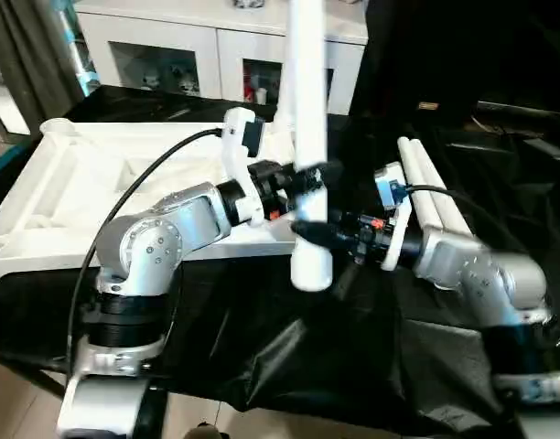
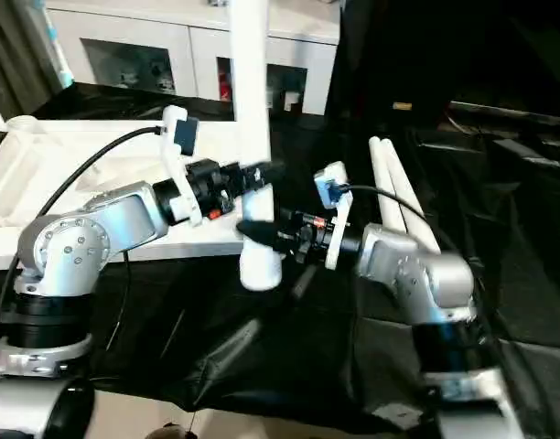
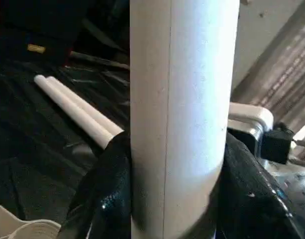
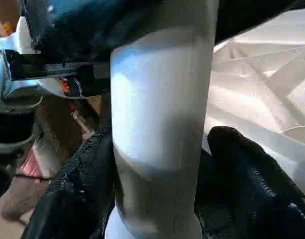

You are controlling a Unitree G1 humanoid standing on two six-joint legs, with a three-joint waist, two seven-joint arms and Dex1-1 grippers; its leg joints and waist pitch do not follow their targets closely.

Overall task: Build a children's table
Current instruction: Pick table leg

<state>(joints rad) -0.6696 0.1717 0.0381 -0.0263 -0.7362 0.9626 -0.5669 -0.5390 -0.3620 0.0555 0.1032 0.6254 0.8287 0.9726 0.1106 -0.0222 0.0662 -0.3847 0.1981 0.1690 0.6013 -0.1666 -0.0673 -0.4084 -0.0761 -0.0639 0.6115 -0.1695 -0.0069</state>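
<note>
- The left gripper (image 1: 309,179) is clasping an upright white leg (image 1: 306,128) near its lower end; its black fingers (image 3: 105,199) are pressing against both sides.
- The right gripper (image 1: 309,232) is straddling the same leg just below, but whether it is gripping or letting go I cannot tell.
- The upturned table top (image 1: 70,197) is lying at the left edge of the black-draped surface (image 1: 289,357), with two spare legs (image 1: 431,187) resting toward the right.
- Risk: with only one firm hold, the long leg could be tilting or sliding down, missing its corner socket.
</note>
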